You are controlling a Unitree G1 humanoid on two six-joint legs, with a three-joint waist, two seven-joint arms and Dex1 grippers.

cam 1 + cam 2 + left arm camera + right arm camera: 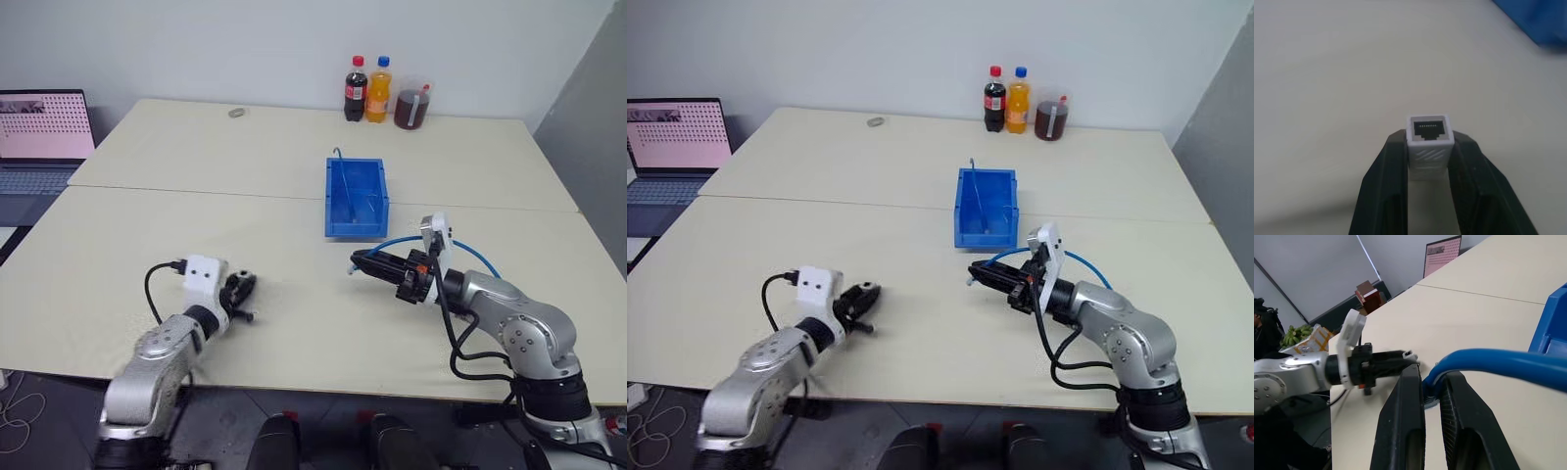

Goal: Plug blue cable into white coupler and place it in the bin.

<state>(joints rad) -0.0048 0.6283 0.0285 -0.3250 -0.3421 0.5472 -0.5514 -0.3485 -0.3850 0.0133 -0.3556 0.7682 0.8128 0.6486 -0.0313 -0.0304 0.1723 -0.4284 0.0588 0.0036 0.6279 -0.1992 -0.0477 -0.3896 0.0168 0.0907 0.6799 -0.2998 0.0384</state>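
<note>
Tabletop [294,235]: pale beige, seam across, white wall behind.
Far edge: two drink bottles [377,90] and a jug, labels unreadable; laptop [39,137] at left.
Left hand [1431,161]: clamped on white coupler [1429,137].
Right hand [1432,382]: pinching blue cable [1508,363] near the bin [355,201].

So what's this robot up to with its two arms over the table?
It is about to join two parts. The left gripper is shut on the white coupler, socket facing outward. The right gripper is shut on the blue cable near its plug end. The two are apart, not yet plugged together. The bin waits farther back on the table.
</note>
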